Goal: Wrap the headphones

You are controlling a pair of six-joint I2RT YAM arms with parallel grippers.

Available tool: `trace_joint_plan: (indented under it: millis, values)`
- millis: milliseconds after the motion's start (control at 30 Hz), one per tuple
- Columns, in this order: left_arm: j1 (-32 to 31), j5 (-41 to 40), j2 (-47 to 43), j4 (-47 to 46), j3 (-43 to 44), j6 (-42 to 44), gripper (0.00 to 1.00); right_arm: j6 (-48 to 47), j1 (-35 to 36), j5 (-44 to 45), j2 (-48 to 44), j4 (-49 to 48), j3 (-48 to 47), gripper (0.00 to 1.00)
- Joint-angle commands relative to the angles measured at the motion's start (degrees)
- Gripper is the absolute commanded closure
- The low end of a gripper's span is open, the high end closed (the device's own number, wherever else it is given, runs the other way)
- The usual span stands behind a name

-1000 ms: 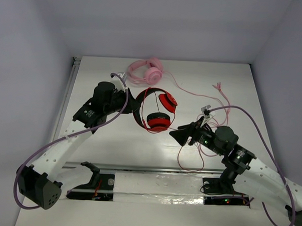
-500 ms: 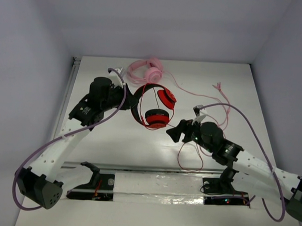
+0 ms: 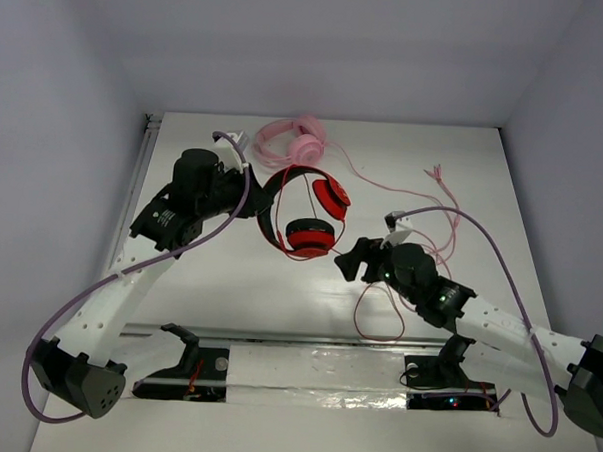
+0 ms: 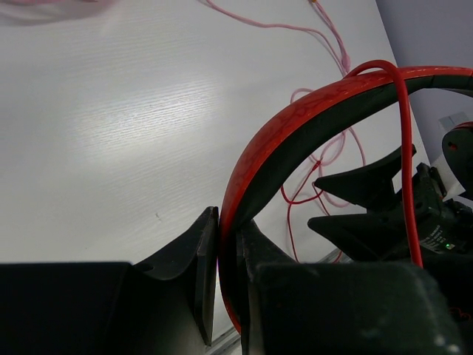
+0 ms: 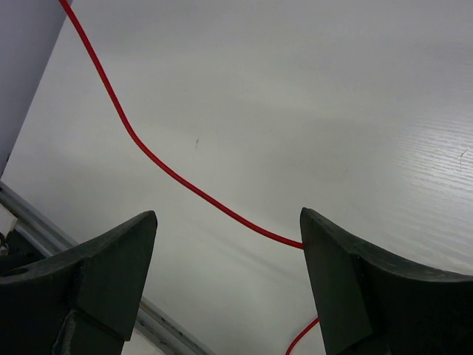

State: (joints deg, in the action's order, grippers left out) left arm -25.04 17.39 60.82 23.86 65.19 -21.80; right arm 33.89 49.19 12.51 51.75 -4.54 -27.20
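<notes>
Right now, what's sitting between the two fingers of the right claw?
The right wrist view shows the headphones' thin red cable crossing the gap between the right gripper's open fingers, unpinched, over bare table.

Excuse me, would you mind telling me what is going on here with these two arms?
The left gripper is clamped on the headband of the red headphones, holding them up over the table. The right gripper is open nearby, with the red cable crossing the gap between its fingers, not gripped. The pink headphones lie untouched at the far side.
</notes>
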Motion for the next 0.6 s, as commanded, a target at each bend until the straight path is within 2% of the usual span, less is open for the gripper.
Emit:
trace_joint_plan:
  millis: [0, 300, 400, 433, 467, 500, 567]
  values:
    - [0.3, 2.2, -1.1, -2.0, 4.2, 0.2, 1.0, -0.7, -0.1, 2.2, 1.2, -2.8, -0.7, 0.16]
    - [0.8, 3.5, -1.3, -2.1, 5.0, 0.3, 1.0, -2.5, -0.1, -4.2, 6.3, -5.7, -1.7, 0.24]
    - [0.8, 3.6, -1.1, -2.5, 5.2, 0.0, 1.0, -3.0, -0.1, -6.3, 6.1, -8.1, -0.6, 0.35]
    - [1.3, 3.7, -1.1, -2.8, 5.2, -0.1, 1.0, -3.0, -0.1, -6.6, 5.7, -8.5, -0.4, 0.49]
    - [1.3, 3.9, -1.1, -3.5, 5.1, -0.3, 1.0, -2.8, -0.1, -6.8, 5.8, -8.7, -0.1, 0.57]
    - [1.3, 4.1, -0.8, -3.8, 5.1, -0.8, 1.0, -2.7, -0.1, -6.8, 6.0, -8.8, 0.0, 0.6]
    - [1.3, 4.5, -0.7, -5.3, 4.8, -1.4, 1.0, -2.8, -0.1, -7.3, 7.0, -8.7, 0.0, 0.74]
